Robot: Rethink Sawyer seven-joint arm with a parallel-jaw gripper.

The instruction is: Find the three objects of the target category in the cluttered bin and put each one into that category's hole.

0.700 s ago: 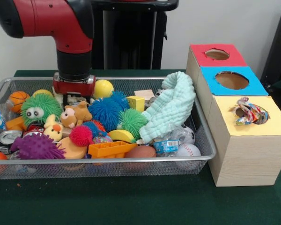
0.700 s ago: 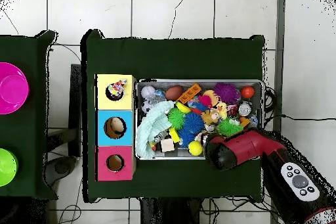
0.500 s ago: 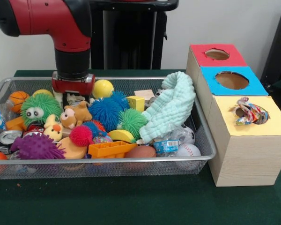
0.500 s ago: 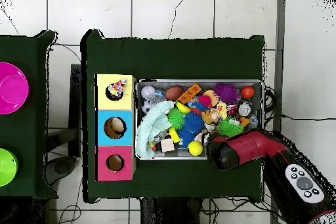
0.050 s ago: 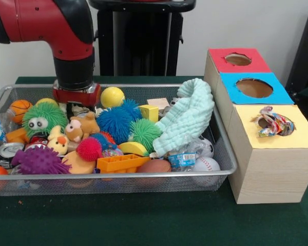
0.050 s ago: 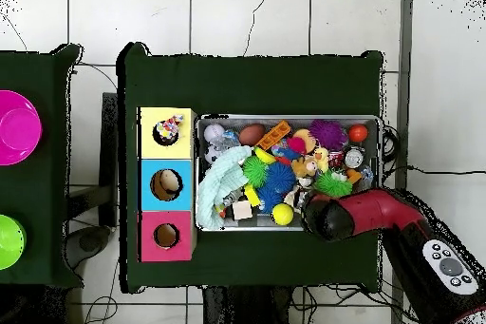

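A wire mesh bin [image 5: 143, 176] holds a heap of toys. My gripper [image 5: 76, 106] hangs low at the bin's back left. It is just behind a brown plush animal [image 5: 82, 125], between a green spiky ball with eyes [image 5: 43, 119] and a yellow ball [image 5: 113, 96]; its tips are hidden. A blue spiky ball [image 5: 115, 122], a yellow duck plush [image 5: 57, 141] and a mint cloth [image 5: 187, 120] lie nearby. The wooden box [image 5: 269, 169] to the right has a red hole [image 5: 238, 59], a blue hole [image 5: 254, 87] and a yellow hole with a crumpled wrapper [image 5: 273, 123] in it. From overhead, my arm [image 6: 365, 214] covers the gripper.
Cans, a basketball [image 5: 20, 106], a baseball [image 5: 207, 164] and an orange block [image 5: 120, 163] crowd the bin's front and left. In the overhead view, a pink bowl [image 6: 17, 127] and a green bowl [image 6: 8, 241] sit on a separate table at the left.
My arm has shifted a little to the left in the front view, but my gripper has stayed about where it was at the bin's back edge. The toys have not moved.
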